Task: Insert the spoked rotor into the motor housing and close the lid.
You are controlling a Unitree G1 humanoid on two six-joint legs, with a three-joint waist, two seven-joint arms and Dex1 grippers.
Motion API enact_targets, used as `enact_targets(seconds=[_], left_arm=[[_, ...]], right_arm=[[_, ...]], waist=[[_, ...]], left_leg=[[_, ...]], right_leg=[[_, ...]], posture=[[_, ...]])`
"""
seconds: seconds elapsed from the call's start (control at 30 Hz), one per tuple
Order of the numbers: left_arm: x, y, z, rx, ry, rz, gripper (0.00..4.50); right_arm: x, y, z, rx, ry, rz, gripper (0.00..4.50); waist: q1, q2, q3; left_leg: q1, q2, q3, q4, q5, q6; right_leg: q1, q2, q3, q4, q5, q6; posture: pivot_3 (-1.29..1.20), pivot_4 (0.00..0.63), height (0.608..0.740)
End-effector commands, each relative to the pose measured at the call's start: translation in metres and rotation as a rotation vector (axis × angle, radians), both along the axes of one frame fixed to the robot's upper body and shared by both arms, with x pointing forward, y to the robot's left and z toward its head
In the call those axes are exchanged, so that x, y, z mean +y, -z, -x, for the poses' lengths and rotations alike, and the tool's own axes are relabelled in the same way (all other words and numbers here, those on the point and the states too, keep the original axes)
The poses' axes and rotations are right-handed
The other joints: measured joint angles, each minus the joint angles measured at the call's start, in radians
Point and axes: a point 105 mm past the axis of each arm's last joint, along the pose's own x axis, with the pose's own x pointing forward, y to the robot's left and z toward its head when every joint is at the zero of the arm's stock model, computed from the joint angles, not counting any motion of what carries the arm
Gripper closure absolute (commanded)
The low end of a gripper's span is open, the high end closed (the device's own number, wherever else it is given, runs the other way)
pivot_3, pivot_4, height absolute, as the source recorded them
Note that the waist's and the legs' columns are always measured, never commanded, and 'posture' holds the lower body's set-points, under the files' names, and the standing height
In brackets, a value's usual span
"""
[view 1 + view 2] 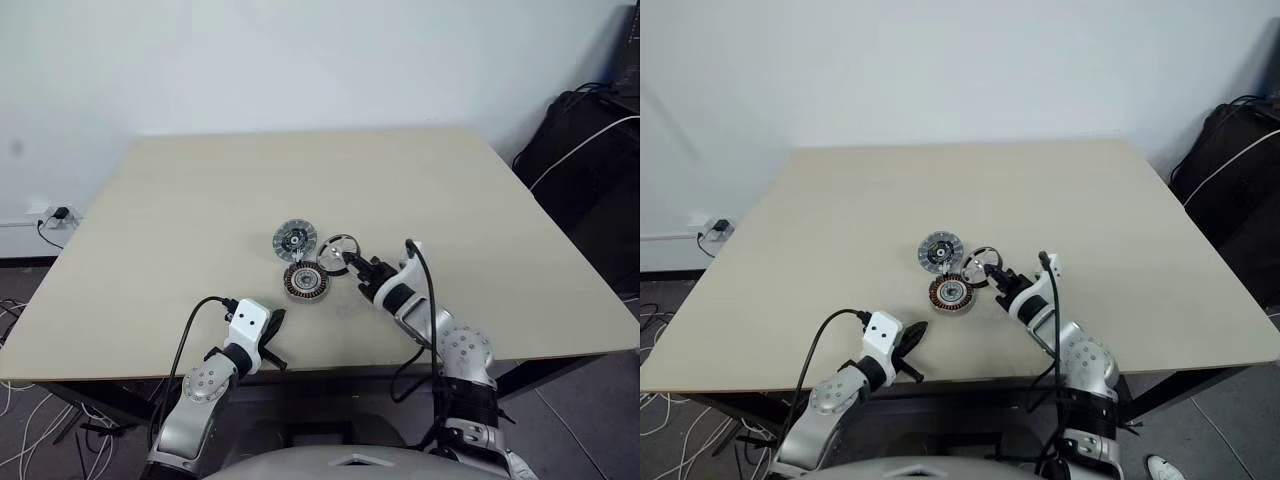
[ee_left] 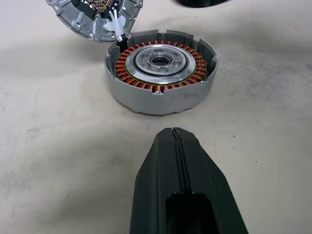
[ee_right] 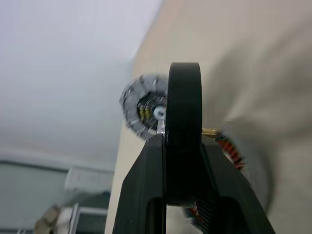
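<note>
The motor housing (image 1: 306, 282), grey outside with a ring of copper windings, sits open on the table near the front middle. The ribbed grey lid (image 1: 295, 240) lies just behind it, touching its rim, as the left wrist view shows for the housing (image 2: 160, 70) and lid (image 2: 95, 17). My right gripper (image 1: 352, 266) is shut on the rim of the spoked rotor (image 1: 337, 254), held tilted just right of the housing. In the right wrist view the rotor (image 3: 184, 87) stands edge-on between the fingers. My left gripper (image 2: 173, 131) is shut and empty, a short way in front of the housing.
The pale table (image 1: 200, 200) stretches wide behind and to both sides of the parts. A dark bag with cables (image 1: 590, 140) stands off the table's right side. A wall socket with a plug (image 1: 55, 214) sits low on the left.
</note>
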Motion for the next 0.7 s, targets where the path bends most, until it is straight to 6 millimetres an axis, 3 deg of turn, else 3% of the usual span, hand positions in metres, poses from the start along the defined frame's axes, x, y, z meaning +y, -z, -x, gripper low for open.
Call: enact_targets(seconds=[0.03,0.7], left_arm=[[-0.001,-0.018,-0.004,-0.065,0.001,0.018,4.5],[0.004,-0.018,0.001,-0.057,-0.012,0.012,4.5]], right_arm=[[0.051,-0.018,0.001,-0.023,-0.089,-0.17,4.08],[0.074,0.011,0.009,0.103,-0.172,-0.204,4.08]], waist=[[0.0,0.0,0.0],[0.0,0.0,0.0]], left_leg=[[0.0,0.0,0.0,0.0,0.0,0.0],[0.0,0.0,0.0,0.0,0.0,0.0]], right_leg=[[0.0,0.0,0.0,0.0,0.0,-0.001],[-0.001,0.0,0.0,0.0,0.001,-0.001]], posture=[[0.0,0.0,0.74],[0.0,0.0,0.74]])
